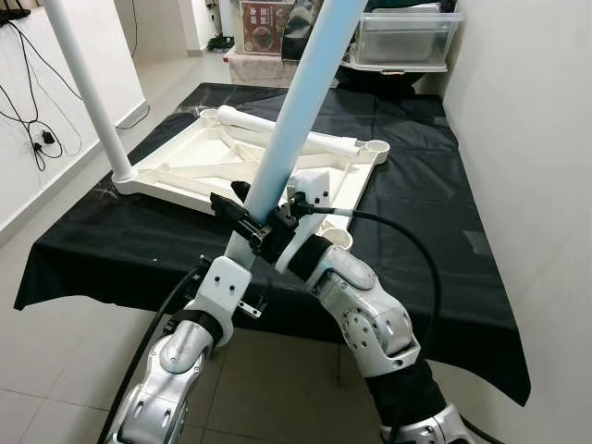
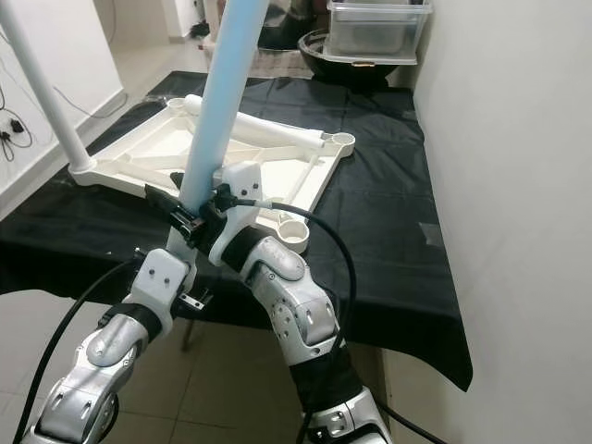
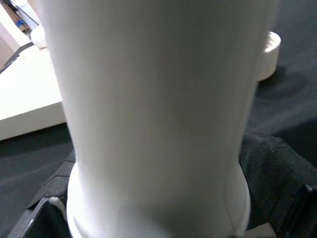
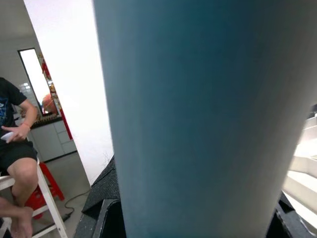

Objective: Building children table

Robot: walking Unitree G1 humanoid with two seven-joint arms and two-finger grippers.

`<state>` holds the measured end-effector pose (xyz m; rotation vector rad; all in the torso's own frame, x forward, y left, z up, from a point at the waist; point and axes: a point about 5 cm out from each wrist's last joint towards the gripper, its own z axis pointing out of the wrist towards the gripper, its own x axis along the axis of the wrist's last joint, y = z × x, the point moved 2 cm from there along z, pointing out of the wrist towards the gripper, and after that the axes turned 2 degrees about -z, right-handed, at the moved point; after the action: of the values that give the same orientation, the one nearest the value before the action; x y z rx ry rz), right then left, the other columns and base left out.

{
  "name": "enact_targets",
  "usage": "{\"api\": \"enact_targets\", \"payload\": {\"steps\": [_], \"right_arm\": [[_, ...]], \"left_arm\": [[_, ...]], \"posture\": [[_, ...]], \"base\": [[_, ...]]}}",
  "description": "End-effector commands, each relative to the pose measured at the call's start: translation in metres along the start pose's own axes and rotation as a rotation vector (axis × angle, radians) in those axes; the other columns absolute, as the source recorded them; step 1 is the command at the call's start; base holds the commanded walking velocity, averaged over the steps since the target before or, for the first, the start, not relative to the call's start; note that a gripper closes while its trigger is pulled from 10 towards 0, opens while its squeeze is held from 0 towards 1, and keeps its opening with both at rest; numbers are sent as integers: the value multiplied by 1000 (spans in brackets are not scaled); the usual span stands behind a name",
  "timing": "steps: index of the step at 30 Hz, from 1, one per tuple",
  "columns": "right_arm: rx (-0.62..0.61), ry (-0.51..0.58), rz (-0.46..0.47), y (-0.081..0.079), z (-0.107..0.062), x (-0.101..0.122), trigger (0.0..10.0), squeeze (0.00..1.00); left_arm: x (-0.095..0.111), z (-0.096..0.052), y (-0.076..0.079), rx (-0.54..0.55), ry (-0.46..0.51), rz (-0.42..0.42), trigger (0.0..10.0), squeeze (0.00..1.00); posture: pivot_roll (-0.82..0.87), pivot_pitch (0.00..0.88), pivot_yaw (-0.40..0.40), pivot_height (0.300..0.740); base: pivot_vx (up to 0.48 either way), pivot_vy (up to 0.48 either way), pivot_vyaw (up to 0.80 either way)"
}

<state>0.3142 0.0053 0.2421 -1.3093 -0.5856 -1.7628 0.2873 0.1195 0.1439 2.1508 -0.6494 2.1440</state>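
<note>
**Seating the blue leg in the near corner socket**

I have the light blue table leg [image 1: 294, 116] held in my right claw, low on its shaft and just above its white end. My left claw [image 1: 242, 220] is open around it from the left, and my right claw [image 1: 294, 208] comes in from the other side much higher up. In both wrist views the tube sits between the black fingers, but I judge only the right grip closed on the leg. The leg leans toward me, its top tilted toward the right.

The white tabletop [image 1: 199, 176] lies upside down on the black-covered desk [image 1: 435, 240]. One white leg [image 1: 88, 88] already stands in its left corner, and another white leg [image 1: 282, 134] lies loose across the underside. The open socket [image 1: 337, 238] at the near right corner sits just beside my right wrist, and I take it as the target.

To do this well, I should first bring the leg upright, because a tilted tube will catch on the socket rim. Then I should shift its white end over the socket and press straight down with both claws together. My arms hide that end in the head views, so I would check alignment through the left wrist view. The loose leg and the standing leg need clearance as I swing.
</note>
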Motion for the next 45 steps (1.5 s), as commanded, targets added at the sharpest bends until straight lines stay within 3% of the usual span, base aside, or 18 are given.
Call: {"api": "enact_targets", "payload": {"steps": [1, 6, 11, 15, 16, 17, 20, 25, 29, 32, 45], "right_arm": [[20, 57, -10, -2, 7, 14, 0, 0], [-21, 67, -31, 8, 8, 18, 0, 0], [-212, 104, -111, 44, 5, 31, 0, 0], [-287, 108, -148, 55, 2, 34, 0, 0], [-334, 109, -176, 62, -1, 36, 3490, 0], [-415, 106, -242, 72, -5, 39, 10000, 0], [-507, 106, -316, 85, -12, 43, 10000, 0], [-538, 116, -316, 90, -17, 45, 10000, 0], [-527, 120, -308, 87, -20, 41, 10000, 0], [-523, 120, -305, 84, -20, 38, 10000, 0], [-518, 121, -299, 82, -15, 33, 10000, 0]], "left_arm": [[-13, -6, 2, -23, -56, -13, 10000, 0], [-18, -13, 2, -9, -70, -30, 10000, 0], [-25, -31, -2, 84, -72, -53, 10000, 0], [-21, -34, -3, 121, -48, -69, 10000, 0], [-18, -36, -3, 143, -34, -82, 10000, 0], [-13, -38, -2, 167, -9, -103, 10000, 0], [-6, -42, -3, 208, 26, -124, 10000, 0], [2, -45, -5, 253, 65, -147, 10000, 0], [20, -47, -24, 392, 144, -106, 10000, 0], [28, -47, -32, 431, 178, -89, 10000, 0], [34, -45, -37, 443, 197, -65, 10000, 0]], "posture": [[-2, 64, 14, 740], [-1, 63, 13, 740], [3, 60, 9, 740], [5, 57, 8, 740], [5, 57, 8, 740], [5, 56, 7, 740], [4, 55, 3, 740], [4, 55, 3, 740], [-6, 45, 3, 740], [-3, 39, 2, 740], [-2, 33, 3, 740]], "base": [[0, 0, 0], [0, 0, 0], [0, 0, 0], [0, 0, 0], [0, 0, 0], [0, 0, 0], [0, 0, 0], [0, 0, 0], [0, 0, -278], [0, 0, 0], [46, 0, 0]]}}
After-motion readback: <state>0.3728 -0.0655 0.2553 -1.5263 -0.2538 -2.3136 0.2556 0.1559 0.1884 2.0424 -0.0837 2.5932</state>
